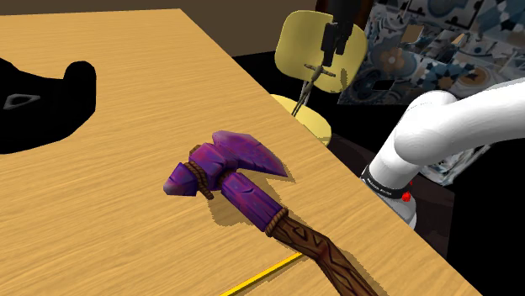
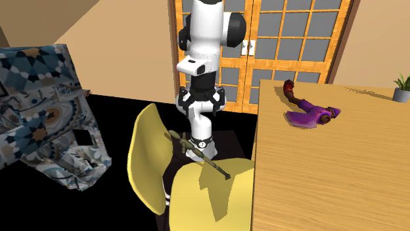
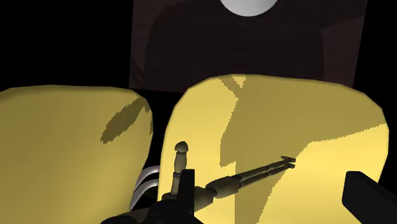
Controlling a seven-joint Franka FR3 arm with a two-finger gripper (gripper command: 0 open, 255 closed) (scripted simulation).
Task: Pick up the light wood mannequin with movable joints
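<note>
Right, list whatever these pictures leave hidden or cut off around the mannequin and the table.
Shoulder view: the axe loses its handle end past the bottom edge.
Shoulder view: the gripper is cut off above by the top edge.
Wrist view: part of the mannequin sinks into darkness at the bottom edge.
Second exterior view: the potted plant is cropped by the right edge.
</note>
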